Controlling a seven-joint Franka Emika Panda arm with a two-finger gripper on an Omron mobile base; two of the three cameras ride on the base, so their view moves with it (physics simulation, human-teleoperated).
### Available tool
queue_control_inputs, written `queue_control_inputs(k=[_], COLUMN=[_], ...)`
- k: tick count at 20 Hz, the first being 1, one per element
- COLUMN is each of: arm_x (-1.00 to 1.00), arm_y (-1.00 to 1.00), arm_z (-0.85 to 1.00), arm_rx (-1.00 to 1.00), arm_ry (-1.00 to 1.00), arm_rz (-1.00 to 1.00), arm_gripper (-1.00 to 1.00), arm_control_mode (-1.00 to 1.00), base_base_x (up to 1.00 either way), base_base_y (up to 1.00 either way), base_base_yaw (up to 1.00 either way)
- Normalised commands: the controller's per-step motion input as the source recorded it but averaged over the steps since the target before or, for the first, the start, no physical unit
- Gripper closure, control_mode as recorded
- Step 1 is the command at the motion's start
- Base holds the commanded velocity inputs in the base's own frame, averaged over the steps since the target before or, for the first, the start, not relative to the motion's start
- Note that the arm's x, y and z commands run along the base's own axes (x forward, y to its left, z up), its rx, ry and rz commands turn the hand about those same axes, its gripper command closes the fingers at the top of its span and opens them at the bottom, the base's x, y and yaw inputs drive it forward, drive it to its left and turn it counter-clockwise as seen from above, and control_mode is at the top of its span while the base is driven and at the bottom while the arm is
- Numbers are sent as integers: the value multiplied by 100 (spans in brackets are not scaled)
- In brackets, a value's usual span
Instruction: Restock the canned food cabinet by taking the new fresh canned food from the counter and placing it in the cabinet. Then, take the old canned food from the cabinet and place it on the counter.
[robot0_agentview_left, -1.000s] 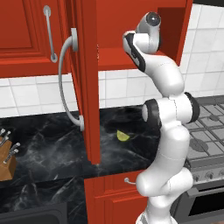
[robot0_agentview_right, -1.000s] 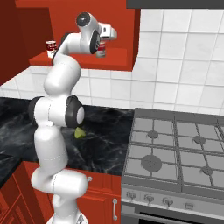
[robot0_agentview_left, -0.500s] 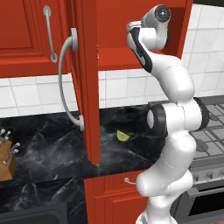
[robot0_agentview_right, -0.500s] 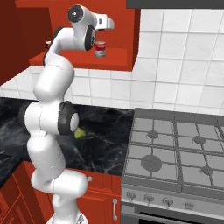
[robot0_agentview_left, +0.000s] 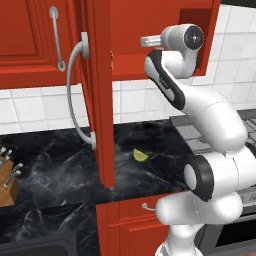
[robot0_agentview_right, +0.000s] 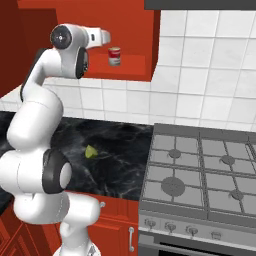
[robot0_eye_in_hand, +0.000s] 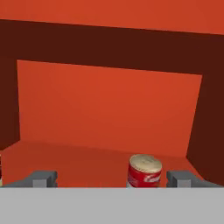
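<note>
One small can with a bright red label (robot0_eye_in_hand: 145, 171), a pale tan top and silvery rims stands upright on the plain red shelf of the cabinet (robot0_agentview_right: 132, 30), toward the shelf's right end; the right base view shows it (robot0_agentview_right: 114, 56) just past the hand. The cabinet's inside is smooth and flat red, darker along the top and side walls. In the hand view the jaws (robot0_eye_in_hand: 111, 178) stand spread wide, with nothing between them; the can sits ahead of them, nearer the right fingertip (robot0_eye_in_hand: 180, 178), apart from both. A sliver of some other thing shows at the far left edge of the shelf, too cut off to name.

Below, the black marble-look bench (robot0_agentview_left: 60, 165) with faint white veins carries a small yellow-green wedge (robot0_agentview_left: 140, 155), and a wooden knife block (robot0_agentview_left: 7, 182) stands at its left. The open cabinet door (robot0_agentview_left: 100, 90), with its long curved grey handle (robot0_agentview_left: 75, 95), hangs edge-on over the bench beside the arm. A grey stove top (robot0_agentview_right: 200, 170) lies to the right, with white tiles behind.

Since half a second ago the hand has drawn back from the can, which already stood free then.
</note>
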Motion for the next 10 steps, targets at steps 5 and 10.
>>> queue_control_inputs(k=[5, 10], arm_x=[-60, 0], arm_y=[71, 47], arm_z=[-10, 0], arm_rx=[6, 0], arm_ry=[6, 26], arm_rz=[5, 1], arm_gripper=[-100, -100], arm_control_mode=[-100, -100], base_base_x=[0, 0], base_base_y=[0, 0], base_base_yaw=[0, 0])
